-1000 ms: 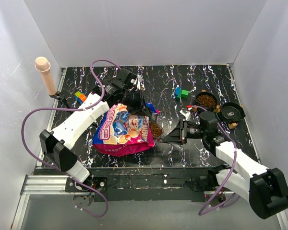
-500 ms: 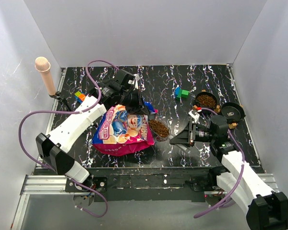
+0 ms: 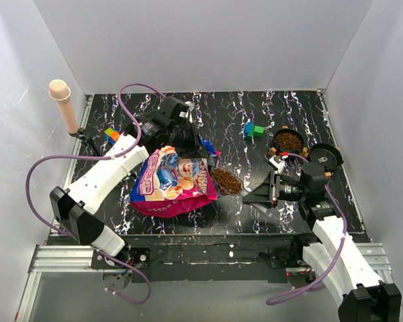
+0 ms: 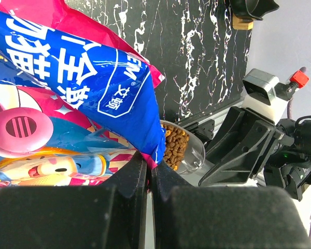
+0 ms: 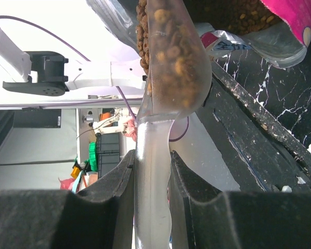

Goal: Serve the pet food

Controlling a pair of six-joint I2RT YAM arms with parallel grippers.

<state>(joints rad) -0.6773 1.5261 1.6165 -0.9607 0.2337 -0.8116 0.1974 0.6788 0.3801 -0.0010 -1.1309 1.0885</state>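
Kibble [image 3: 225, 180] heaped in clear scoop [image 5: 171, 62], handle clamped between right gripper [image 5: 152, 161] fingers, just right of pink pet food bag [image 3: 169, 182]. Left gripper [image 4: 150, 174] pinched shut on bag's far right corner. More in left black bowl of the pair.

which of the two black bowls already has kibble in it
The black bowl nearer the green block, the left one of the pair: it is full of brown kibble. The bowl right of it shows only its dark inside.

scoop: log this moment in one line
left tool: shut on bag edge | right tool: shut on scoop handle | scoop: full of kibble, at bag mouth
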